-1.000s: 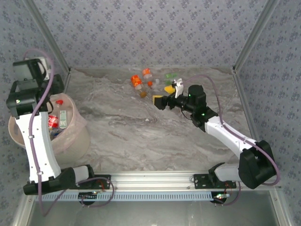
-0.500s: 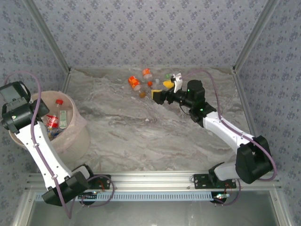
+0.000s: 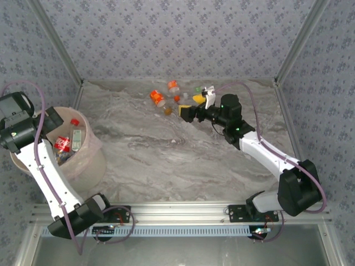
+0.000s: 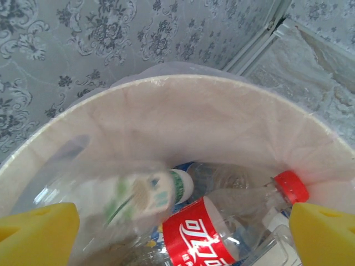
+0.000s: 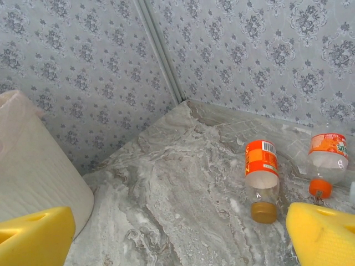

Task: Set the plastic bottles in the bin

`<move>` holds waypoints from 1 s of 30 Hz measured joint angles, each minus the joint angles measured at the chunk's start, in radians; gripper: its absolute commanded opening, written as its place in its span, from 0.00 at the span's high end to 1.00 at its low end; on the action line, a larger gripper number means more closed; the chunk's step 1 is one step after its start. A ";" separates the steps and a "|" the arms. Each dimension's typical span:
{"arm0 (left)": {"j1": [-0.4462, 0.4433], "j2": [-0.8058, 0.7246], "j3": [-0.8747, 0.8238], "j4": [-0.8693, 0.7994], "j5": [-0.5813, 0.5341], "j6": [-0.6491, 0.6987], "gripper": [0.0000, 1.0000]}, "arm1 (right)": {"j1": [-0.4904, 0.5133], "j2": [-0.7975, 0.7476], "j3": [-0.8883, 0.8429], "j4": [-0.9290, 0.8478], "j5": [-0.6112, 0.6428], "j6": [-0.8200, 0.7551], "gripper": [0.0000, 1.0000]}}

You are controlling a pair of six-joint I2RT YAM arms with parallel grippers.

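Observation:
The pale pink bin [image 3: 89, 166] stands at the table's left, and my left gripper [image 3: 51, 119] hangs over its mouth. In the left wrist view that gripper [image 4: 183, 235] is open, yellow fingertips [image 4: 39, 233] wide apart. Below them a blurred bottle [image 4: 141, 197] with a green-and-white label and white cap drops free onto a red-labelled, red-capped bottle [image 4: 208, 238] inside the bin [image 4: 166, 83]. My right gripper [image 3: 188, 108] is open at the far middle, beside loose plastic bottles [image 3: 157, 98]. An orange-labelled bottle [image 5: 262, 180] lies just ahead of the right gripper [image 5: 177, 238], and another [image 5: 327, 160] lies further right.
Patterned walls close in the table on the back and both sides. More small bottles [image 3: 173, 87] lie near the back wall behind the right gripper. The bin's side [image 5: 33, 177] shows far left in the right wrist view.
My left gripper has opened and let go of the green-and-white bottle, which falls into the bin. The right gripper moved a little closer to the loose bottles, then held still.

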 measured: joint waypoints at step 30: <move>-0.462 0.014 -0.009 0.117 0.068 -0.278 0.02 | -0.007 -0.028 -0.024 -0.081 0.106 0.011 0.00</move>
